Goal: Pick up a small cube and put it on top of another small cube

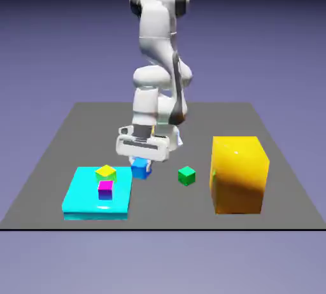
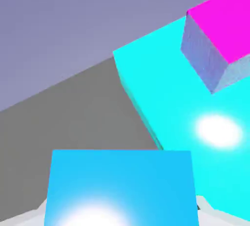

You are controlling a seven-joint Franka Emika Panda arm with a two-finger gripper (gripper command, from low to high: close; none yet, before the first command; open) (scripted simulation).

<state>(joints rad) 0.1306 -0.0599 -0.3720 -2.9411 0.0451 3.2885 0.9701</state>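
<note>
The claw point(image 1: 141, 159) hangs low over the grey table point(image 1: 280, 159), grasping the small blue cube point(image 1: 141, 170) between its fingers, just beside the far right corner of the flat cyan slab point(image 1: 86, 205). In the hand view that blue cube point(image 2: 122, 188) fills the bottom of the picture, a smooth flat face with a bright sheen, and hides most of the finger tips; only pale slivers show at its lower corners.

No writing, brand or label shows anywhere.

The exterior view alone shows the small yellow cube point(image 1: 106, 172) with greenish sides, sitting on the slab's far part, near the blue cube. The magenta cube point(image 1: 105, 189) stands on the slab just in front of it. A small green cube point(image 1: 186, 175) rests on the table to the exterior view's right, and beyond it a much larger yellow-orange block point(image 1: 239, 175).

The hand view shows the magenta cube point(image 2: 219, 36) close up, with bluish-grey sides, on the glossy slab point(image 2: 166, 102).
</note>
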